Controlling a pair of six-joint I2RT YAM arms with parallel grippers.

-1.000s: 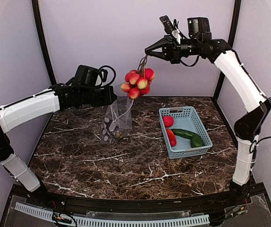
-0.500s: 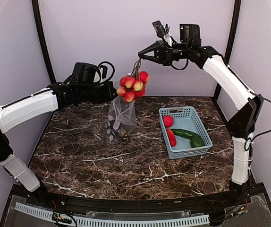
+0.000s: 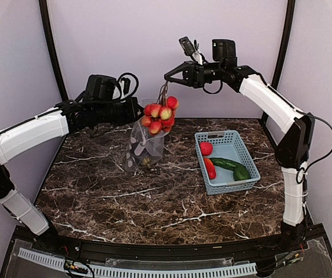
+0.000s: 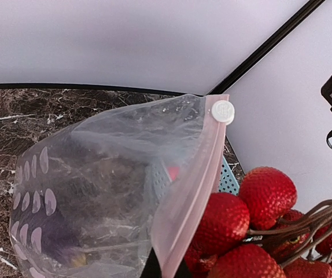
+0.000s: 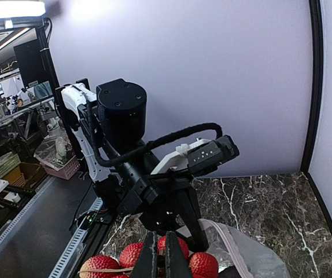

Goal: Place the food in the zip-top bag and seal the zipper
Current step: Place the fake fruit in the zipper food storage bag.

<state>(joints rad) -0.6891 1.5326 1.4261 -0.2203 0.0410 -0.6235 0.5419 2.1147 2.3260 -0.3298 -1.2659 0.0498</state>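
Above the worktop (image 3: 154, 200), far centre: cluster of red berries (image 3: 158, 116), hung by its stems from the closed jaws of the right gripper (image 3: 168, 75), just beside the zip-top bag (image 3: 141, 147) mouth, apparently for lowering in. Left gripper (image 3: 137, 112) jaws pinch the zipper (image 4: 189, 185) strip, holding the bag upright and open, with the eggplant (image 4: 53, 234) inside. Tomato (image 3: 206, 148), pepper (image 3: 210, 168) and cucumber (image 3: 227, 163) lie in the blue basket (image 3: 229, 134), close together.

The berry cluster (image 4: 231, 223) runs off the left-wrist view's bottom edge.

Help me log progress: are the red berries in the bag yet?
Out. The berry cluster hangs from the right gripper near the zip-top bag mouth; the left wrist view shows it beside the zipper, not behind plastic.
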